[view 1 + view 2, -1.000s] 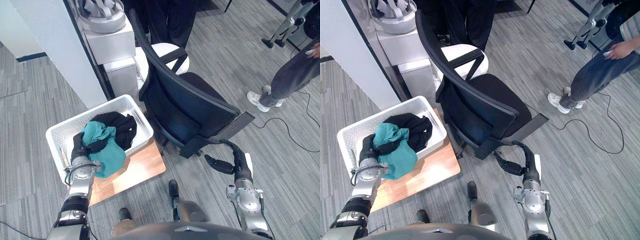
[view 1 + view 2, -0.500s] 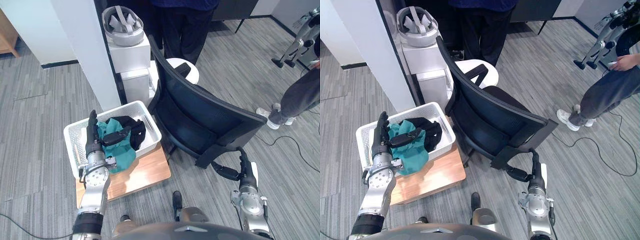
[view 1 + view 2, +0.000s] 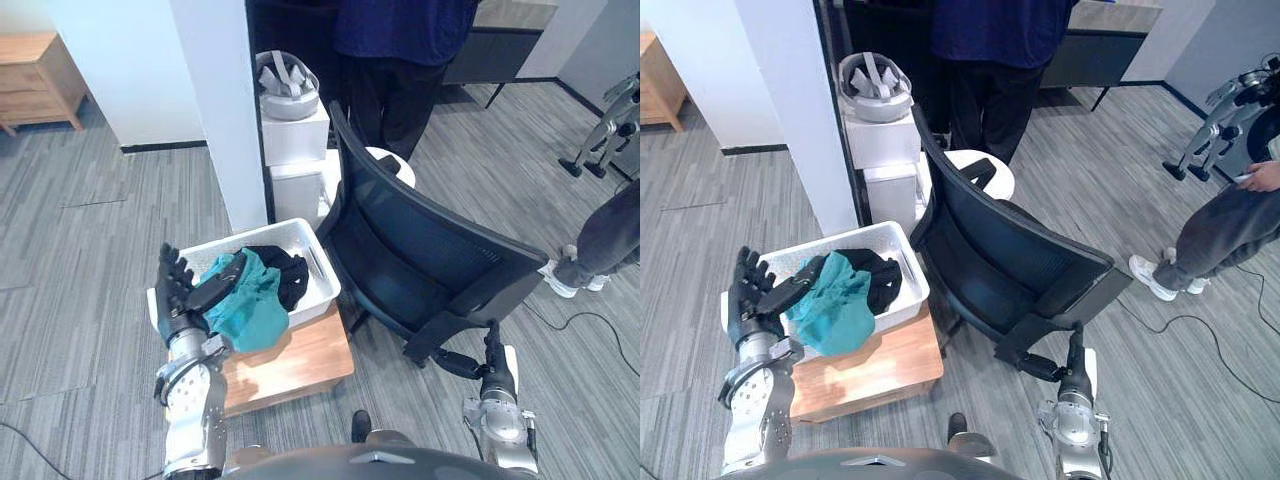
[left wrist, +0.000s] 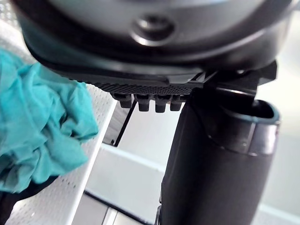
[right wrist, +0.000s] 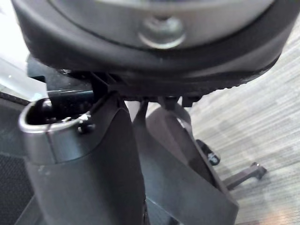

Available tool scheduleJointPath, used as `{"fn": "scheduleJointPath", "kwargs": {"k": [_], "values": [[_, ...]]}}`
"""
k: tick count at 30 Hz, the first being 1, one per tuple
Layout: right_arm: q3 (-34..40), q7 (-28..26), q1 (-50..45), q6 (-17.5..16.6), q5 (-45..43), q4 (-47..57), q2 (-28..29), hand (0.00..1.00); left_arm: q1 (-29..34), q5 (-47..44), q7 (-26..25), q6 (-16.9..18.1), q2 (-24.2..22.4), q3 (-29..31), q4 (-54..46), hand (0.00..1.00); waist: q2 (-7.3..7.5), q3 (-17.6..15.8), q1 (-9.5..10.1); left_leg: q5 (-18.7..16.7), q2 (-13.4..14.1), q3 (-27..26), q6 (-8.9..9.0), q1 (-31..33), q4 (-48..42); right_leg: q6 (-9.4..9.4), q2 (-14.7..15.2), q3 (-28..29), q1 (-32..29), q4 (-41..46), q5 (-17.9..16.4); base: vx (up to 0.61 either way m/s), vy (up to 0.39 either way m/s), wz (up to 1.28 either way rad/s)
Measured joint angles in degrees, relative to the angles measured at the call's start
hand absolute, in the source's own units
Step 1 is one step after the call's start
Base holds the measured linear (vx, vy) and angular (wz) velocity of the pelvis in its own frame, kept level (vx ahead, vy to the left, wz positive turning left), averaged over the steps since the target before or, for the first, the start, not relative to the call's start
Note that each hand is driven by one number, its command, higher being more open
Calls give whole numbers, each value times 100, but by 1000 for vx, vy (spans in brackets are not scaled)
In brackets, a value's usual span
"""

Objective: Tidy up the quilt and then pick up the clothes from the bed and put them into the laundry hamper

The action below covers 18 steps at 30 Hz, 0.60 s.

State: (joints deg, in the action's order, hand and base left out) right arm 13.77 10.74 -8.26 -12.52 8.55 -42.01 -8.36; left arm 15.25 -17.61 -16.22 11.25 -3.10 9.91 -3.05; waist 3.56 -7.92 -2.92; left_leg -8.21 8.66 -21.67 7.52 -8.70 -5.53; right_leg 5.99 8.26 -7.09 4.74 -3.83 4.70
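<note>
I am holding my left hand up with its fingers spread wide and straight, gripping nothing. My thumb is stretching out sideways toward the teal garment; I cannot tell whether it is touching the cloth.

Just beside those fingers, on the thumb side, the white laundry hamper is sitting on a low wooden stand. The teal garment is lying heaped in the hamper's end nearest my thumb and spilling over its rim. A black garment is lying in the hamper just past the teal one, farther from my fingers.

I am keeping my right hand low, fingers straight and relaxed, empty, with the thumb angling off to one side. Its fingertips are pointing at the edge of a black office chair, close to it. Past the chair a person is standing.
</note>
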Motion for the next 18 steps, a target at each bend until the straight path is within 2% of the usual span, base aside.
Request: {"fn": "scheduleJointPath", "kwargs": {"k": [3,5,7,9,10,12,13,14,16,18], "values": [[39,118,-104,52,-50,0,-8,100,316,-472,17,73,-94,225,58,100,2,22,102,-30,-27,-28,-12,-1,-39,58,56,-103,49,32,-43,-5,20,12],[51,151,-176,85,-112,3,-2,100,508,-717,75,168,-132,354,663,100,-17,93,156,-17,-16,-17,-28,-20,-49,65,65,-147,66,71,-67,-3,-9,7],[52,155,-201,109,-320,3,25,100,553,-954,252,78,-147,536,1660,100,-57,127,153,-4,-1,-16,-33,-119,-29,44,54,-196,165,81,-108,-16,-22,6],[142,136,-191,123,-545,24,185,100,518,-1127,584,-253,-138,895,3508,100,-89,218,149,29,27,-16,-25,-197,45,5,23,-221,221,80,-160,-42,-34,2],[150,136,-189,123,-586,25,210,100,516,-1124,618,-305,-137,949,3696,100,-89,231,148,38,30,-18,-25,-205,67,4,16,-224,219,79,-161,-39,-45,2],[355,127,-168,121,-938,60,440,100,458,-1120,790,-567,-147,1662,5037,100,-73,258,214,121,85,-84,16,-301,236,-46,-69,-226,219,81,-192,-28,-55,-6],[424,132,-169,117,-1065,75,511,100,452,-1098,795,-635,-156,1943,5263,100,-72,258,265,147,92,-133,35,-345,285,-52,-101,-211,222,82,-195,-26,-51,-12],[616,125,-167,116,-1318,152,655,100,460,-1102,757,-656,-204,2543,5629,100,-71,261,314,199,115,-183,65,-395,371,-68,-147,-200,226,82,-205,-20,-47,-3],[896,195,-156,3,-1920,252,850,100,546,-1099,671,-676,-271,3136,5841,100,-93,272,317,298,203,-426,56,-392,493,-100,-184,-249,176,82,-226,-7,-50,10],[1356,335,-48,-34,-2399,210,942,100,553,-1091,677,-701,-303,3424,5967,100,-146,292,333,399,212,-546,82,-394,623,-108,-225,-260,116,85,-230,8,-50,4]]}}
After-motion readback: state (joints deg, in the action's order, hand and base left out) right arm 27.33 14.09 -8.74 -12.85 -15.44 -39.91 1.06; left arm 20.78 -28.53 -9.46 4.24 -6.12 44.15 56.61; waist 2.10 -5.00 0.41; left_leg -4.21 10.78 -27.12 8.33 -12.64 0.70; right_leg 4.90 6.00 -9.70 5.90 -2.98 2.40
